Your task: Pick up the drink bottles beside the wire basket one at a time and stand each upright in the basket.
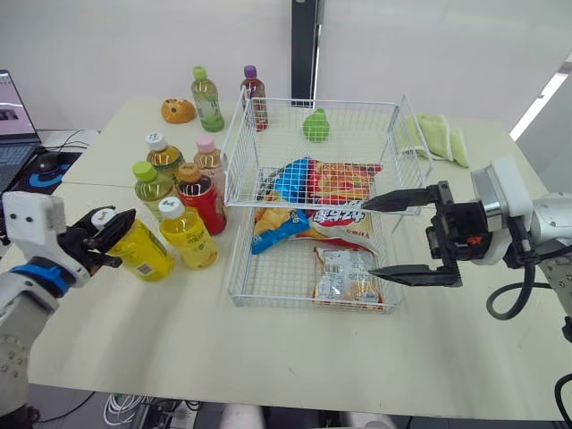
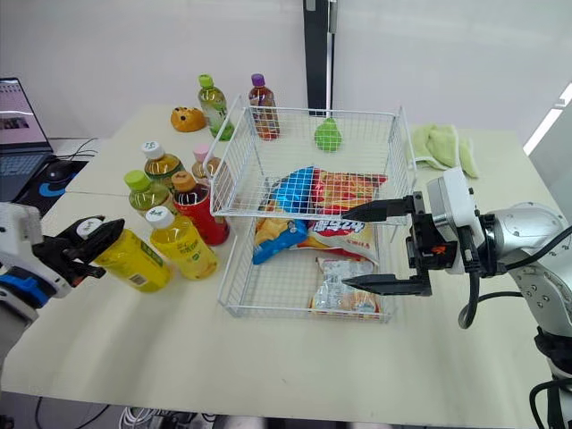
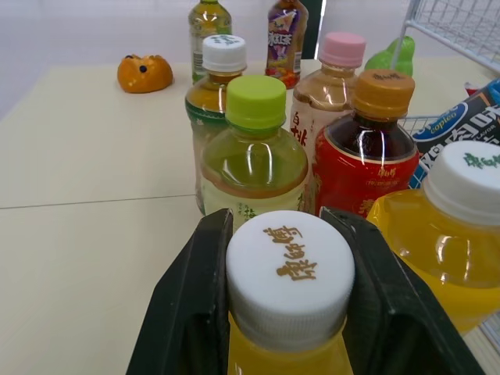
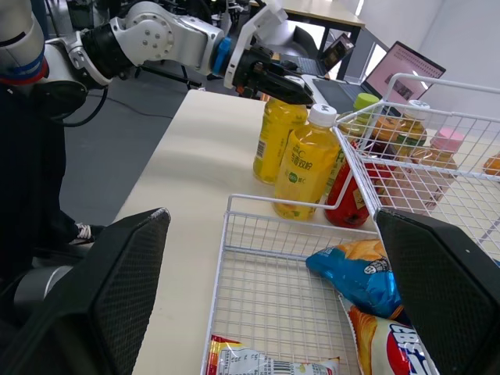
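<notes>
Left eye view: left gripper (image 1: 121,237) is clamped on the cap of a yellow bottle (image 1: 147,255), just left of the wire basket (image 1: 237,268). Right gripper (image 1: 369,237) is spread wide over the basket, nothing held.
Left wrist view: white cap (image 3: 289,269) is pinched between both fingers (image 3: 195,312).
Right wrist view: right fingers (image 4: 101,289) are set wide apart, empty.

An orange toy (image 1: 178,111) and a green cloth (image 1: 438,136) lie on the table (image 1: 268,349), a laptop (image 1: 13,116) to its left.
</notes>
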